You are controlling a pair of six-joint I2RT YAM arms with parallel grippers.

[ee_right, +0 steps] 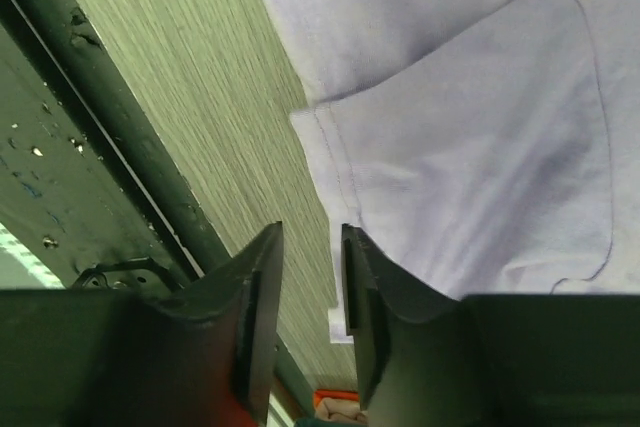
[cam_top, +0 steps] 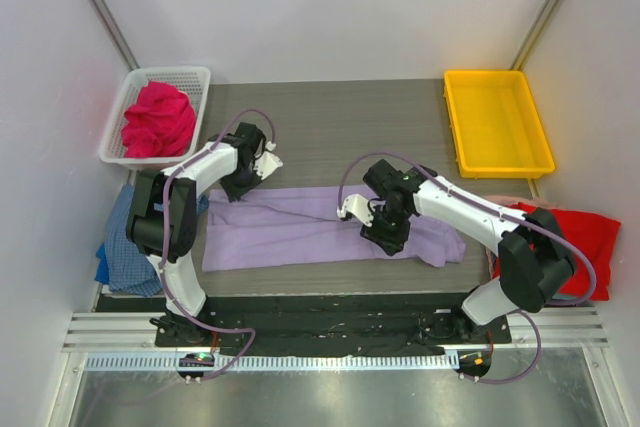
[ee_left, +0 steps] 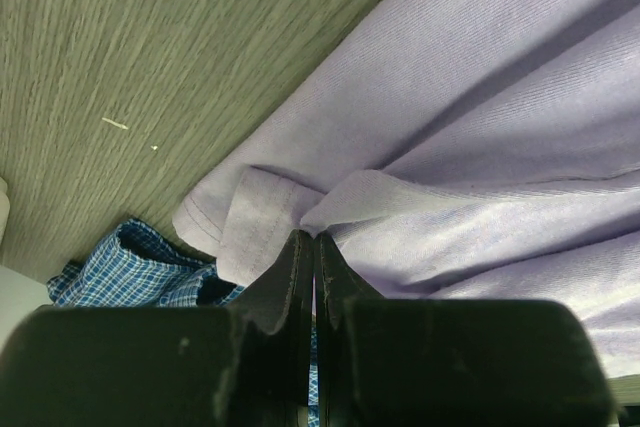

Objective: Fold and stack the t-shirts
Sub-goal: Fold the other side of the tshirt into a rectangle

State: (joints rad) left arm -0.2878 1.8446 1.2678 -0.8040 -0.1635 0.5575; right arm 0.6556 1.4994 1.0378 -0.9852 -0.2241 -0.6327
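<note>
Pressed together low in the left wrist view, the black jaws of the left gripper (ee_left: 315,242) are closed on a pinched fold of the lavender shirt (ee_left: 500,97), just beside its stitched hem. The right gripper (ee_right: 312,235) is held slightly apart with nothing between its jaws. Mostly table grain is seen in the gap, and a double-stitched sleeve hem lies just beside one finger.

The lavender shirt is laid as a long, smooth, thin band across the near half of the table (cam_top: 340,117). Its near edge runs close to the table's near edge and its right end is bunched under the right arm. Bare grey wood grain is shown over the far half, between the white mesh basket (cam_top: 195,77) at the far left and the yellow plastic tray (cam_top: 497,77) at the far right.

A crumpled pink shirt (cam_top: 158,119) is heaped in the basket. A blue checked shirt (cam_top: 120,247) is draped at the table's left edge, and a red shirt (cam_top: 590,232) is draped over the right edge.
</note>
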